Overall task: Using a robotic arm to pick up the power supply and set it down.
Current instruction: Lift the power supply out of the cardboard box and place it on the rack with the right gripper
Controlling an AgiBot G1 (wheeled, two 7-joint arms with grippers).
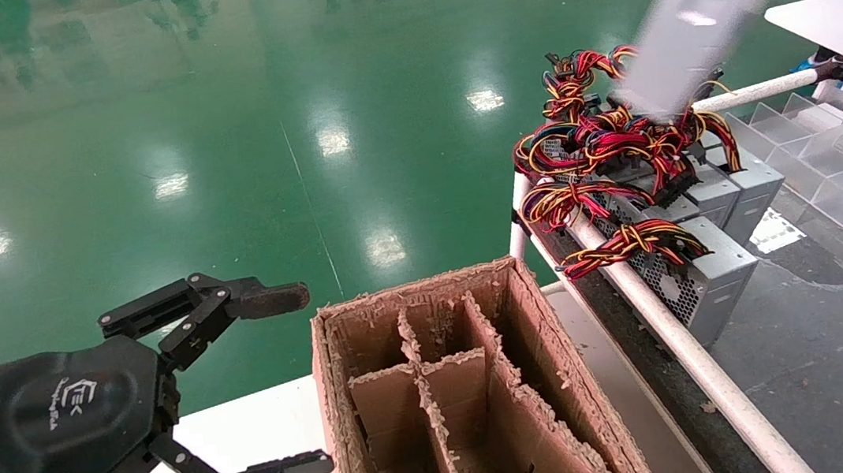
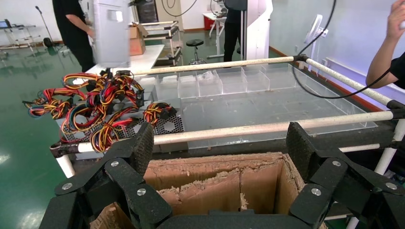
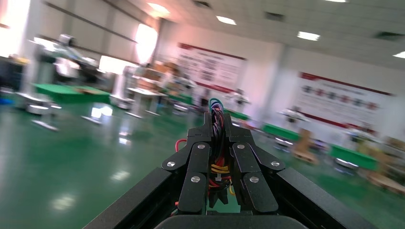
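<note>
Carry step: right tool clamped on supply wires, box aloft over pile; next, lower to set-down; left tool apart, idle

One raised power supply, one divided cardboard box, two grippers.

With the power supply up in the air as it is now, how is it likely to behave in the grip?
The power supply hangs tilted above the stacked units, so it may swing. The right hand looks closed on its wire bundle, not the metal case; flexible wires could let the box twist or slip. The case looks stiff and probably fairly heavy. The left hand waits open beside the cardboard box.
</note>
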